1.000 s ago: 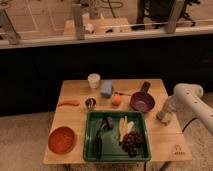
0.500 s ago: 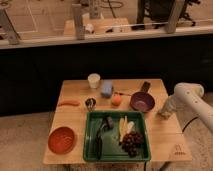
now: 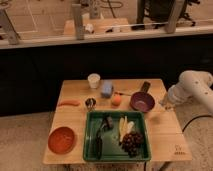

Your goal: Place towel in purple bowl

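The towel (image 3: 106, 89) is a small blue-grey folded cloth lying at the back middle of the wooden table (image 3: 165, 132). The purple bowl (image 3: 142, 102) stands to its right and looks empty. My gripper (image 3: 164, 104) hangs at the end of the white arm (image 3: 192, 86), just right of the purple bowl, near the table's right edge. It is well apart from the towel, and nothing shows in it.
A white cup (image 3: 93, 80), a small metal cup (image 3: 90, 103), an orange ball (image 3: 116, 100) and an orange carrot-like piece (image 3: 69, 103) lie near the towel. A dark object (image 3: 145, 86) stands behind the bowl. In front are a green tray (image 3: 94, 125) with grapes (image 3: 132, 141) and a red bowl (image 3: 62, 139).
The arm's end has risen slightly beside the purple bowl. The objects on the table have not moved.
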Controlling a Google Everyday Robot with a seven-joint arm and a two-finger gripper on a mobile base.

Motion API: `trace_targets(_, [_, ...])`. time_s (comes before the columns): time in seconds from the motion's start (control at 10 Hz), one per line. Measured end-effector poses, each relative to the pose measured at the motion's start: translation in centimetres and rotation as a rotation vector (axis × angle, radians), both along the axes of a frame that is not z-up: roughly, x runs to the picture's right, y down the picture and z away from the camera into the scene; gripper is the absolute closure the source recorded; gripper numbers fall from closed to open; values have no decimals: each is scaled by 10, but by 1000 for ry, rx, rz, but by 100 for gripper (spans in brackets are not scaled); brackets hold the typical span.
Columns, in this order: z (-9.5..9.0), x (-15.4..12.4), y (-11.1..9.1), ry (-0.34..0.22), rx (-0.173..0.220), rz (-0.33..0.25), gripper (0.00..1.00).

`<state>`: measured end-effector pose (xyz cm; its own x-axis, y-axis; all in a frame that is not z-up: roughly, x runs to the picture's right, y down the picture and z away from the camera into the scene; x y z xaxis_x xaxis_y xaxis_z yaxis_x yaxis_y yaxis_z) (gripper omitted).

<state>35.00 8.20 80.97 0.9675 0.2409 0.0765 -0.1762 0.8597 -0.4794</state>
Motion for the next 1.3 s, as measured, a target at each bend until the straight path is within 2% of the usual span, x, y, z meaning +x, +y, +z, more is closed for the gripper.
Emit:
trace_targets(0.2, [-26,-20,-23,-80,31,6,100])
trace_targets(0.3, [-32,-29,-27,-122,28,18,100])
trace_targets(0.5, [-29,-47,-30,-203,10,32,100])
trace_targets(0.6, [-21,-61,-27,-256,-1,40,100])
trace_targets(0.7, [-15,-68,-24,-282,-6,45,100])
trace_targets(0.8, [3,-85,-16,-333,-19,46,96])
trace_targets(0.9, [16,-98,-13,-370,-26,44,86])
trace_targets(1.0, [23,-101,-10,-390,-32,47,78])
trace_targets(1.1, [30,-106,-7,-414,-36,49,66])
trace_targets(1.3, [37,-112,-8,-433,-32,51,46])
